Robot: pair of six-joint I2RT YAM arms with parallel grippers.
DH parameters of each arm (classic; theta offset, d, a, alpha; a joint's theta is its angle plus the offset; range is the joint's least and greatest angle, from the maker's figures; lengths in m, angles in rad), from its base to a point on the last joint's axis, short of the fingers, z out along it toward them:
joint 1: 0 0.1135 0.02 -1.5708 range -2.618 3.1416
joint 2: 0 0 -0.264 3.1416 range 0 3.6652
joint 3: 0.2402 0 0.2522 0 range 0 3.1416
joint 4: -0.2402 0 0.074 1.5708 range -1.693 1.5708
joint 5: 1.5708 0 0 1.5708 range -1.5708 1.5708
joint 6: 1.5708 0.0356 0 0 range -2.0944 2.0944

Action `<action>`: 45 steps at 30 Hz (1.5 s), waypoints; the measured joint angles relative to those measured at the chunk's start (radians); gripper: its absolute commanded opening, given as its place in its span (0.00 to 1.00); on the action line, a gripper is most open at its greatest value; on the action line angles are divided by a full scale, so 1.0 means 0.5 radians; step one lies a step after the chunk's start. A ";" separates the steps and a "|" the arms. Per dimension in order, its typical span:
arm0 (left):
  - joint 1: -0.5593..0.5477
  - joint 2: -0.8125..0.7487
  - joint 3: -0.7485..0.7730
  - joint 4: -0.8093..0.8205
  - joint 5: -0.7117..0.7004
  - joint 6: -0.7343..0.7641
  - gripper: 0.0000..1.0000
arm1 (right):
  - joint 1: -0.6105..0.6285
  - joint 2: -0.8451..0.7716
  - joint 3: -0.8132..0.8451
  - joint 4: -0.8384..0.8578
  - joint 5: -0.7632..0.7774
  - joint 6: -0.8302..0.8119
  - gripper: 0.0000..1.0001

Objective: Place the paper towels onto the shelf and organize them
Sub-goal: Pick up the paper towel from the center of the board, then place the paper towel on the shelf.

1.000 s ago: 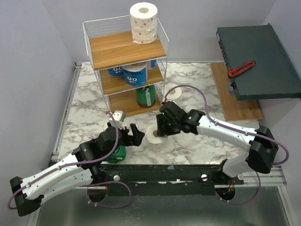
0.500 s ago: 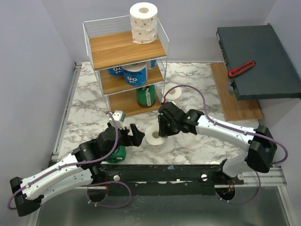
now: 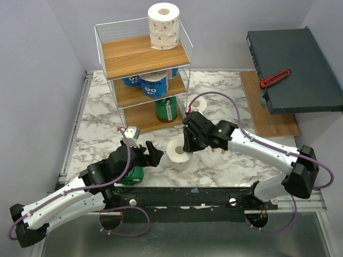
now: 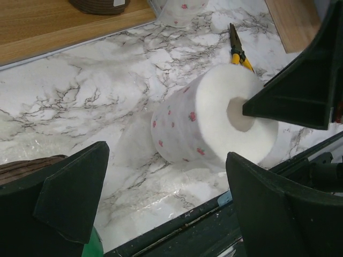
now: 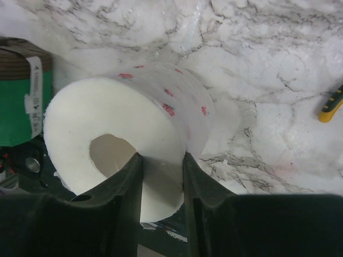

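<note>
With my right pincer (image 5: 161, 168) pinched shut on the wall of the speckled roll (image 3: 176, 152), one finger in its core, near the table's (image 3: 230, 91) front edge at 6 o'clock from the shelf (image 3: 128, 56), I judge it light and squashy; my left pincer (image 3: 153, 155) gapes empty.

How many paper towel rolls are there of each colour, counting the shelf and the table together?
White speckled rolls: 3
Blue-wrapped rolls: 2 clearly seen; a blue patch behind them may be a third
Green-wrapped rolls: 2
Total: 7 sure, 8 if the hidden blue one counts
</note>
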 measured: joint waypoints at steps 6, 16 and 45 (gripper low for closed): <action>0.000 -0.147 -0.001 -0.029 -0.079 -0.026 0.96 | 0.000 -0.105 0.424 -0.247 0.078 -0.026 0.18; 0.000 -0.407 -0.004 -0.027 -0.261 -0.011 0.95 | -0.001 0.002 1.504 -0.495 0.241 -0.161 0.18; 0.000 -0.214 0.426 0.305 -0.465 0.666 0.95 | 0.000 0.453 2.261 -0.089 0.459 -0.265 0.15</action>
